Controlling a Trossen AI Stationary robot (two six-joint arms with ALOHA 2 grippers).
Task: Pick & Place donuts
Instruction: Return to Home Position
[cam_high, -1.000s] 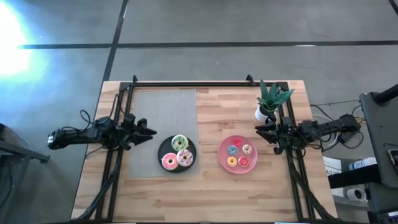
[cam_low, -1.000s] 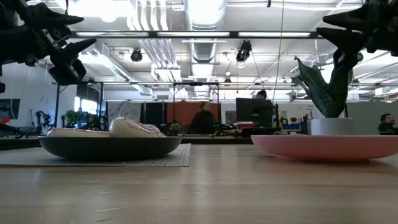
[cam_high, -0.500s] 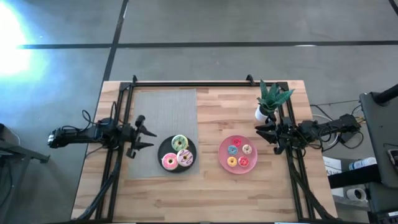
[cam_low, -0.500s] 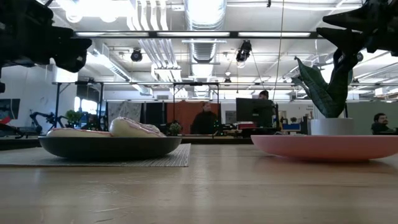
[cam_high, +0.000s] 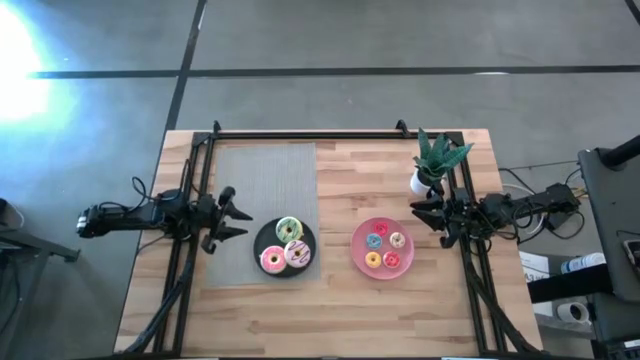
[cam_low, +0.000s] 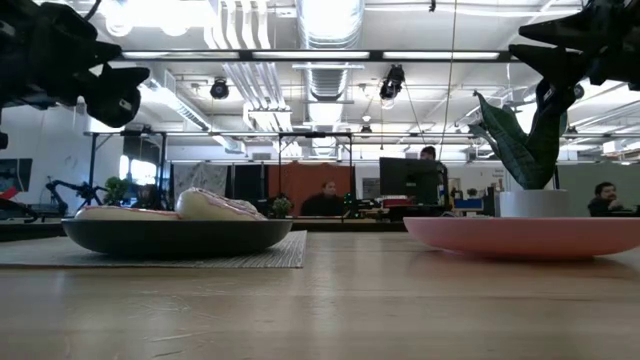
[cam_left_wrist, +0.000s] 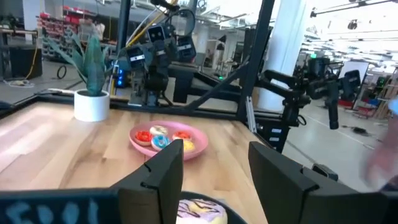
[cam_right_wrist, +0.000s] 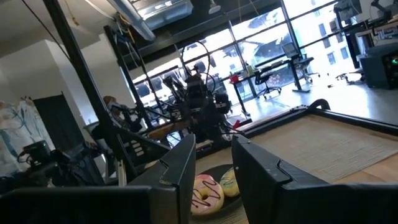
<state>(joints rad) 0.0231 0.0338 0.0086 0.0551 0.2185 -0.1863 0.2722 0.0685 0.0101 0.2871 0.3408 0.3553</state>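
Note:
Three larger donuts lie on a black plate (cam_high: 262, 243): green (cam_high: 289, 228), white with dark streaks (cam_high: 297, 252) and pink (cam_high: 272, 260). Several tiny donuts (cam_high: 383, 246) in blue, red and yellow lie on a pink plate (cam_high: 358, 247). My left gripper (cam_high: 241, 222) hovers open above the grey mat, left of the black plate, pointing at it. My right gripper (cam_high: 414, 214) hovers mostly shut to the right of the pink plate. The left wrist view shows the pink plate (cam_left_wrist: 194, 152) beyond my left gripper (cam_left_wrist: 214, 169). The right wrist view shows the streaked donut (cam_right_wrist: 202, 190).
A grey mat (cam_high: 262, 190) lies under the black plate. A potted plant (cam_high: 435, 162) stands by the right arm's base, near the table's far right corner. Black frame rails (cam_high: 300, 134) run along the far and side edges. Bare wood lies between the plates and along the near edge.
My left gripper has turned about its wrist, so its two fingers now lie side by side in the high view. The right arm and the donuts have kept still.

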